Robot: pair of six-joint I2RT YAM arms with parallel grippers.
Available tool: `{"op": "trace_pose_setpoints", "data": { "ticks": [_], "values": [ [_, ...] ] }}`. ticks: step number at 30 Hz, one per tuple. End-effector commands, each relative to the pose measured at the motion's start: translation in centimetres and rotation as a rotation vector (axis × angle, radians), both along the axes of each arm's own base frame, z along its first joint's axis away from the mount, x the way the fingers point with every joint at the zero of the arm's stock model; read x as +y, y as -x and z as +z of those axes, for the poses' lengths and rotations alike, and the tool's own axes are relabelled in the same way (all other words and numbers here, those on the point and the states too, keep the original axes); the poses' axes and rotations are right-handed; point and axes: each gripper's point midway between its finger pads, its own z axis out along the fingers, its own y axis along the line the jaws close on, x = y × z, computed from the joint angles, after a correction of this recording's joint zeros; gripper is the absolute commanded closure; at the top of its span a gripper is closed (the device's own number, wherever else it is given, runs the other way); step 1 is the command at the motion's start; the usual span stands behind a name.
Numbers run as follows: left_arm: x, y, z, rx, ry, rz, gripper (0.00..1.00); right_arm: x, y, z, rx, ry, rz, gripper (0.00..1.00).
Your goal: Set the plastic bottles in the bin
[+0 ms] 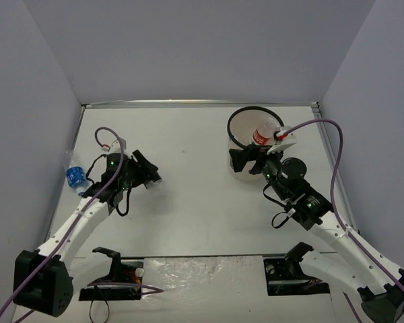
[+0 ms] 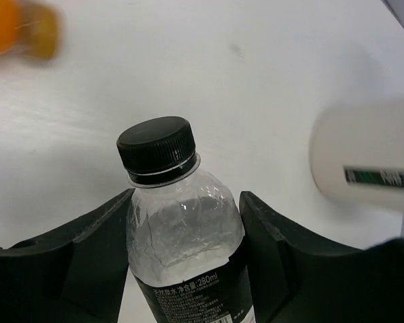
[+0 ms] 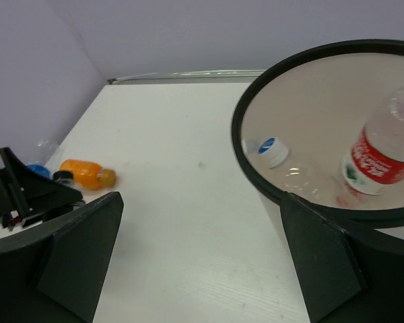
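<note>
My left gripper [image 2: 185, 202] is shut on a clear black-labelled plastic bottle [image 2: 182, 235] with a black cap, gripping it just below the shoulder. In the top view this gripper [image 1: 147, 176] is at the left middle of the table. A blurred orange bottle [image 2: 13, 30] lies beyond it, and it also shows as the orange bottle [image 3: 87, 173] in the right wrist view. A blue-labelled bottle [image 1: 74, 176] lies by the left wall. The white bin [image 1: 255, 108] with a black rim holds a red-labelled bottle [image 3: 380, 158] and a clear bottle [image 3: 269, 149] with a white and blue cap. My right gripper [image 1: 246, 161] hangs open and empty beside the bin's near wall.
Grey walls close the table on the left, back and right. The bin [image 2: 363, 155] stands to the right of my left gripper. Black mounts and cables sit along the near edge by the arm bases [image 1: 114, 269].
</note>
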Motion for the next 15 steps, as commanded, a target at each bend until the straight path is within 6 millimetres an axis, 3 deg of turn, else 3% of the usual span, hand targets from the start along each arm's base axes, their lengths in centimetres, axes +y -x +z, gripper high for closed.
{"op": "trace_pose_setpoints", "data": {
  "ticks": [1, 7, 12, 15],
  "values": [
    [-7.7, 2.4, 8.6, -0.45, -0.069, -0.543, 0.7, 4.4, 2.3, 3.0, -0.073, -0.162, 0.245, 0.0],
    [-11.3, 7.0, 12.0, -0.686, -0.083, -0.768, 0.7, 8.1, 4.1, 2.5, -0.04, -0.266, 0.403, 0.0],
    [-12.3, 9.0, 12.7, -0.742, -0.075, -0.854, 0.71, 11.8, 5.2, 2.1, -0.023, -0.306, 0.491, 0.0],
    [-13.0, 10.2, 13.0, -0.762, -0.056, -0.919, 0.71, 13.9, 5.1, 0.6, 0.015, -0.277, 0.474, 0.01]
  ]
}}
